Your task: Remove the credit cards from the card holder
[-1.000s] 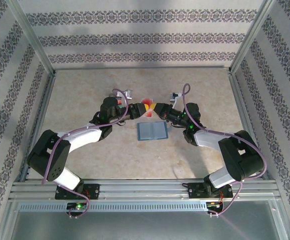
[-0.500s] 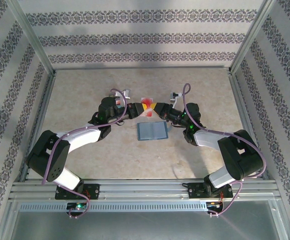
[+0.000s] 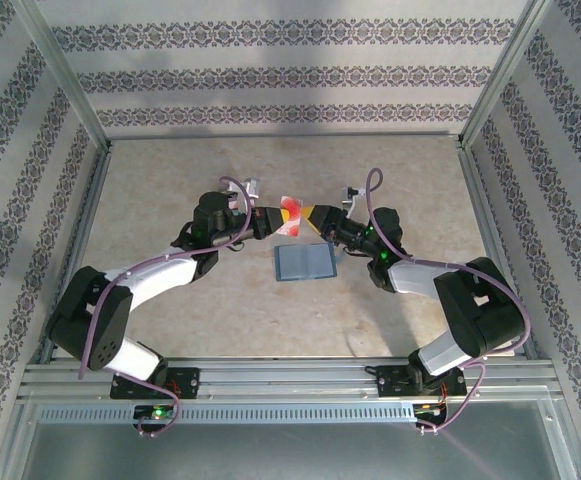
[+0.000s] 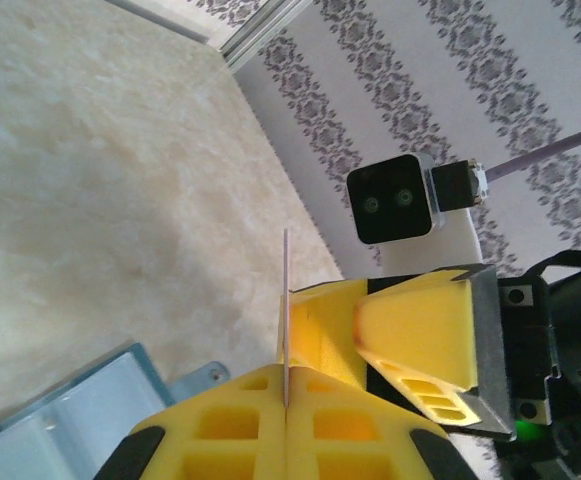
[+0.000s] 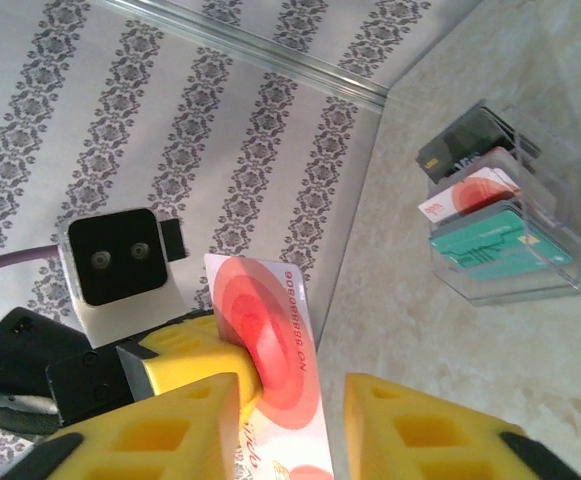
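A red-and-white credit card (image 3: 292, 212) hangs above the table between the two grippers. My left gripper (image 3: 270, 218) is shut on it. In the left wrist view the card (image 4: 286, 320) stands edge-on, pinched between the yellow pads (image 4: 287, 392). My right gripper (image 3: 315, 217) is open. In the right wrist view the card (image 5: 270, 340) stands between that gripper's fingers (image 5: 290, 425), with a clear gap to the right finger. The card holder (image 3: 305, 262) lies open and flat below them, showing two blue-grey panels; its corner and clasp tab (image 4: 205, 378) are in the left wrist view.
A clear plastic stand (image 5: 505, 235) on the table holds dark grey, red-and-white and teal cards. Patterned walls and metal rails (image 3: 100, 150) enclose the table. Both arms bend inward toward the table's middle.
My left gripper has closed on the red-and-white card. My right gripper, shut on it before, has opened. The card has shifted slightly to the left.
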`<state>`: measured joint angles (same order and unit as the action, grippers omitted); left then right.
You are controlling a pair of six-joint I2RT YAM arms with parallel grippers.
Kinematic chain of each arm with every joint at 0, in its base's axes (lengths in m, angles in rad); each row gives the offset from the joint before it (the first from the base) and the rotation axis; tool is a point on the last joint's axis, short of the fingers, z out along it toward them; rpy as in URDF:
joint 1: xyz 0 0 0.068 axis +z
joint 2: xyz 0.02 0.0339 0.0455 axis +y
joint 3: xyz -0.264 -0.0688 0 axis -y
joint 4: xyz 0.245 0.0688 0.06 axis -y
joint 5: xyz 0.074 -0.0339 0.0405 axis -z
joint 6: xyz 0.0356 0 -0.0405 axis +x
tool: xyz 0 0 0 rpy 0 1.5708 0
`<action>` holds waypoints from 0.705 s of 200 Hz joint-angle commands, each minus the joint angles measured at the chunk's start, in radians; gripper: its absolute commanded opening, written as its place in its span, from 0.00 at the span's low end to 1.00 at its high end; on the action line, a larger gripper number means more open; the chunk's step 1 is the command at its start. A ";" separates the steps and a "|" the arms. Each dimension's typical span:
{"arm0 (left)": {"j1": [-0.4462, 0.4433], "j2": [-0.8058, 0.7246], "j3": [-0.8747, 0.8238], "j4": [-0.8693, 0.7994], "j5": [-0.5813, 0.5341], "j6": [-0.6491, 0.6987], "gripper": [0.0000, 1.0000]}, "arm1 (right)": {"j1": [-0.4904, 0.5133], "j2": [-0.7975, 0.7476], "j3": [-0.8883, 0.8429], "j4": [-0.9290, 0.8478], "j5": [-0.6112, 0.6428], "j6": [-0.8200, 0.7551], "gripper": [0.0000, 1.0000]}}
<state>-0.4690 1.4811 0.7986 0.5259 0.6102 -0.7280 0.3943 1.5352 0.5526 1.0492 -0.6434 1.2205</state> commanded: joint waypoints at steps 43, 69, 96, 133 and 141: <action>0.024 -0.044 0.268 -0.655 -0.051 0.547 0.00 | -0.015 -0.054 -0.066 -0.068 0.049 -0.095 0.45; 0.039 -0.023 0.334 -0.782 -0.088 0.685 0.00 | -0.011 -0.079 -0.074 -0.176 0.078 -0.139 0.53; 0.071 -0.001 0.392 -0.852 -0.088 0.786 0.00 | -0.008 -0.107 -0.083 -0.272 0.109 -0.190 0.67; 0.133 0.056 0.479 -0.947 -0.039 0.909 0.00 | -0.003 -0.141 -0.081 -0.383 0.142 -0.238 0.98; 0.146 0.073 0.504 -0.971 -0.027 0.941 0.00 | -0.003 -0.150 -0.077 -0.412 0.150 -0.247 0.98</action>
<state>-0.3626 1.5124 1.2335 -0.3229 0.5461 0.0597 0.3885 1.4235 0.4808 0.7338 -0.5358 1.0367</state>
